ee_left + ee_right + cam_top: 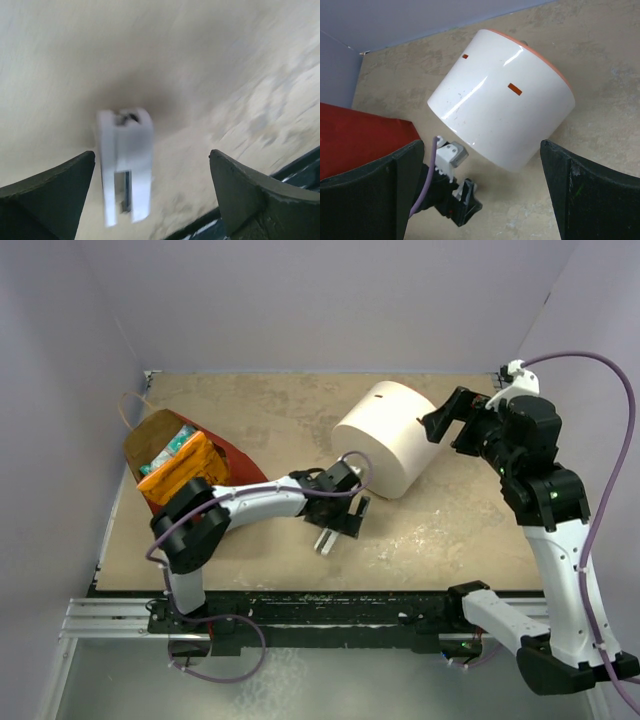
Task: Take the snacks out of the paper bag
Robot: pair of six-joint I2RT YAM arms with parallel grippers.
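The paper bag (228,462), red outside and brown inside, lies open at the left of the table. An orange snack packet (180,472) and a teal one (168,450) show in its mouth. Its red side also shows in the right wrist view (360,135). My left gripper (346,518) is open and empty, right of the bag, low over a small grey metal bracket (326,540). In the left wrist view (152,156) the bracket (125,160) lies between the spread fingers. My right gripper (447,425) is open and empty, raised beside the big white cylinder (385,435).
The white cylinder (500,100) lies on its side mid-table, with an orange rim on its far end. My left gripper's head (455,200) shows below it in the right wrist view. Grey walls close the back and sides. The black rail (330,610) runs along the near edge.
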